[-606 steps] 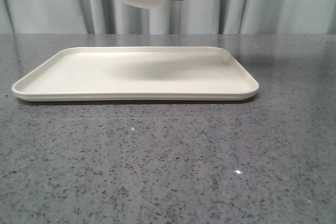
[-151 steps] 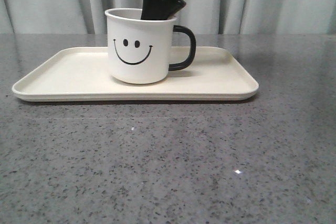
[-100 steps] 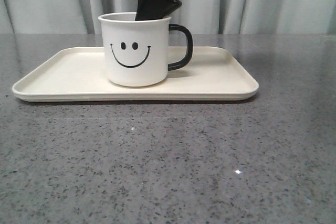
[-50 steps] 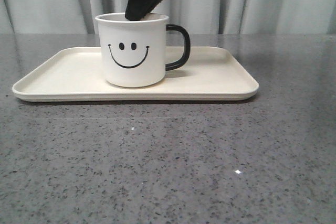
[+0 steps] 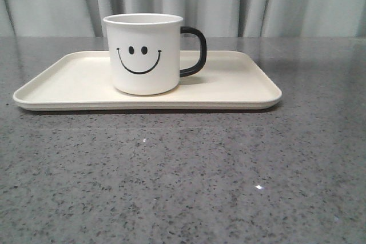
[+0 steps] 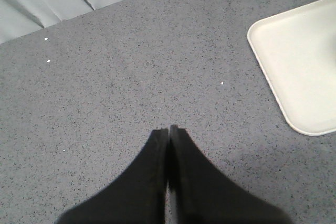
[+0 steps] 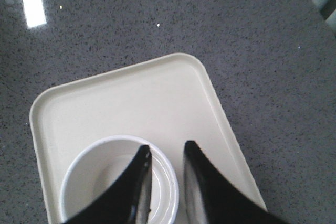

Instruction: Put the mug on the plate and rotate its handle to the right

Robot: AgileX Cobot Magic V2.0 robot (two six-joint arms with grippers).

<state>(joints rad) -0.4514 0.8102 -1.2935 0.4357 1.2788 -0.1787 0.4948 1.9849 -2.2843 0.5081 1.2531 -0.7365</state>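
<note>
Front view first, from where I stand: a large, flat cream-coloured rectangular plate (image 5: 240, 84) with rounded corners and a low raised rim lies on the speckled grey stone tabletop (image 5: 183, 181), with pale pleated curtains (image 5: 286, 1) hanging behind. Toward the plate's left half stands a white cylindrical mug (image 5: 143, 54), upright, its base flat on the plate, a black smiley face printed on the side turned to me. Its glossy black C-shaped loop handle (image 5: 196, 51) sticks out to the right. No arm touches the mug in this view.

Over at the left arm, the wrist camera shows the left gripper (image 6: 168, 132) above bare grey tabletop, its two black fingers pressed together tip to tip with nothing between them. A rounded corner of the cream plate (image 6: 299, 72) lies well apart from it.

On the right side, the wrist camera looks straight down into the mug (image 7: 100, 177), whose white rim and empty inside sit on the plate (image 7: 157, 98). The right gripper (image 7: 167, 153) hangs above it with its fingers slightly spread, a narrow gap between them, gripping nothing; the tips overlap the mug's rim in this view.
</note>
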